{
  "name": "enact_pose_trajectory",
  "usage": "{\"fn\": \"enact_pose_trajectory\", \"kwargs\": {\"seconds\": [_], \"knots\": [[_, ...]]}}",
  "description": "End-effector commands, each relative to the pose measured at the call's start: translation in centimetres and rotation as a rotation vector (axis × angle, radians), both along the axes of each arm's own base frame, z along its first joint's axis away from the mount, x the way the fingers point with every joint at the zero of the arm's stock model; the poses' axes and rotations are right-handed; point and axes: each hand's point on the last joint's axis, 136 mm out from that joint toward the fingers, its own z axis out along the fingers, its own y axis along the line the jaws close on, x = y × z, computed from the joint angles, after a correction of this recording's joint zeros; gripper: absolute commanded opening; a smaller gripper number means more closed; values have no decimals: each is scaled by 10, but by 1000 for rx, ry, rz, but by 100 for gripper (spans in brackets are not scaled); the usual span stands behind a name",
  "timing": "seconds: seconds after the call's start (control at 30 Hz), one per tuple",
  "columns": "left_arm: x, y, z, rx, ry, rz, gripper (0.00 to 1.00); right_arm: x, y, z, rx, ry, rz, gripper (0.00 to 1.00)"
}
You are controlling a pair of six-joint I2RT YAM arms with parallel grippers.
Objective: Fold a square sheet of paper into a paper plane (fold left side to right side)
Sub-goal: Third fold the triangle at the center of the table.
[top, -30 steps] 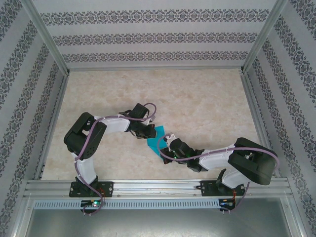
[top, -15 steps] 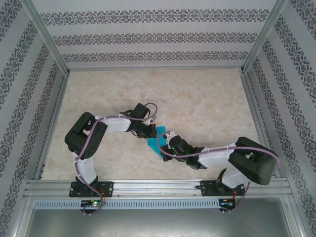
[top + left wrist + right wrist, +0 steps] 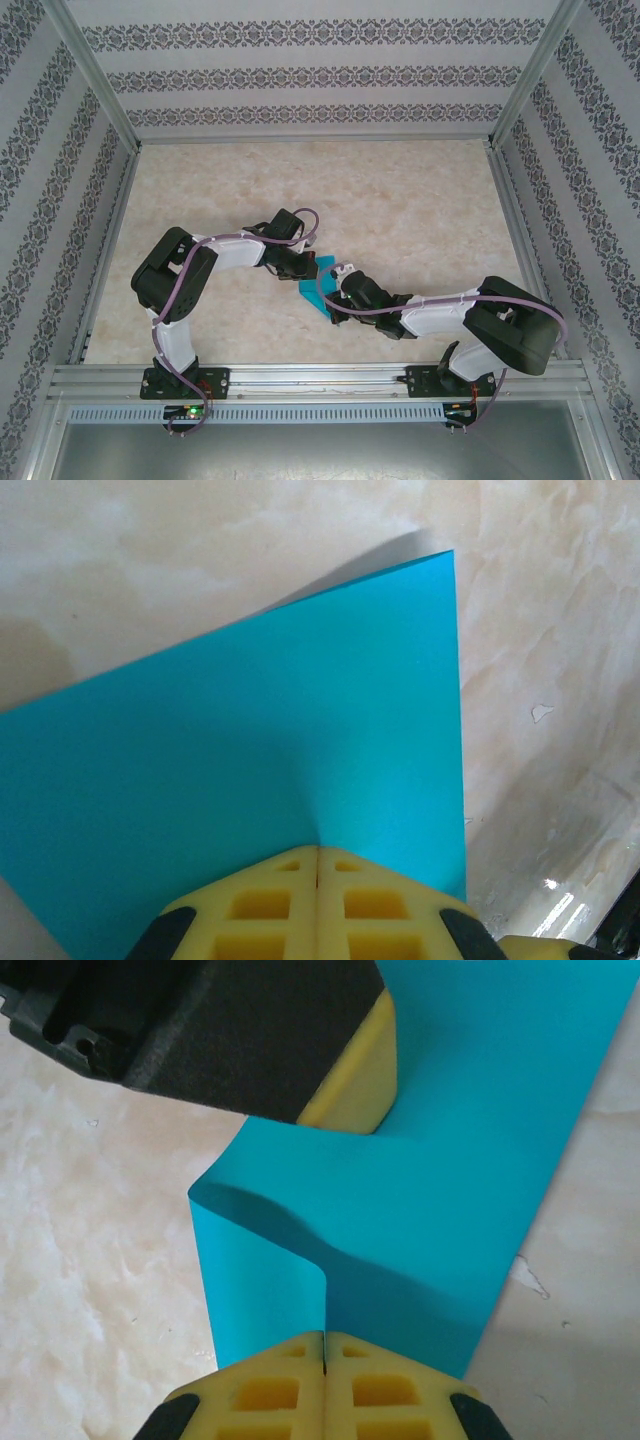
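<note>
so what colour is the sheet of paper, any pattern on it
Plain turquoise-blue, no pattern; the sheet of paper shows best in the left wrist view.

The left gripper [image 3: 317, 855], closed, touches the turquoise square sheet of paper [image 3: 280, 730] on the marbled table [image 3: 545, 670].

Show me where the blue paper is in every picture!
Top external: the blue paper sits near the front middle of the marble table.
Left wrist: it fills the middle and lower left, above the left gripper.
Right wrist: it covers the middle and upper right.
Shared landmark: the left gripper's yellow pad, also atop the right wrist view.
</note>
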Motion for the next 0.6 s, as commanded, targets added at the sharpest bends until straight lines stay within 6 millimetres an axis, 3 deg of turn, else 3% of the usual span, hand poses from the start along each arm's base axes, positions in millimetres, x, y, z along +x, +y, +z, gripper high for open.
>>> {"fn": "enact_pose_trajectory", "kwargs": {"seconds": [0.0, 0.57], "knots": [[-20, 17, -33, 131, 70, -21, 0, 8, 0, 6, -10, -23, -9, 0], [-20, 17, -33, 134, 67, -19, 0, 12, -5, 2, -29, -10, -23, 0]]}}
